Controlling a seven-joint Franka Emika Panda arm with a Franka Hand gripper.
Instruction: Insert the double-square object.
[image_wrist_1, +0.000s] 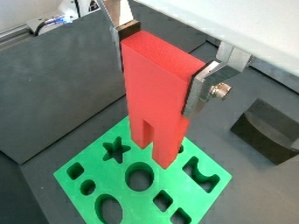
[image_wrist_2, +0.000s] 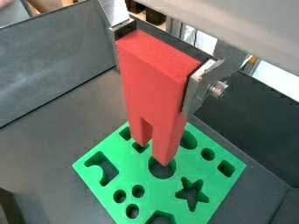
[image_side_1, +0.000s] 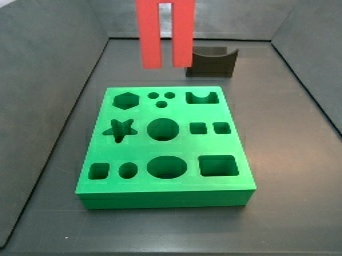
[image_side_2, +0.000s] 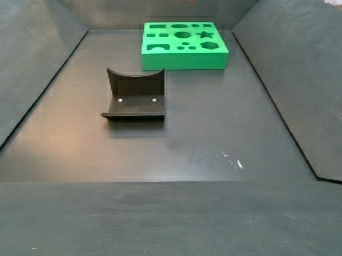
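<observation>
Your gripper (image_wrist_1: 158, 66) hangs above the green plastic board with shaped cut-outs (image_side_1: 164, 150), its flat silver fingers (image_wrist_2: 204, 80) clamped on the solid top of the tall red plastic block with two parallel square legs (image_wrist_1: 156, 92). Both wrist views show that grip. It holds the block upright with the legs pointing down, which looks like the pose you need for a straight drop into a socket.

In a side view the red legs (image_side_1: 166, 33) hang clear of the board, toward its 12 o'clock edge, not yet touching it. The pair of small square holes (image_side_1: 209, 128) sits at about 3 o'clock on the board as that view shows it, and it seems the likely target; you probably still have to line up over it before lowering.

The dark grey block with a curved notch (image_side_1: 211, 61) rests on the floor beyond the board at roughly 1 o'clock, apart from it and out of your path.
</observation>
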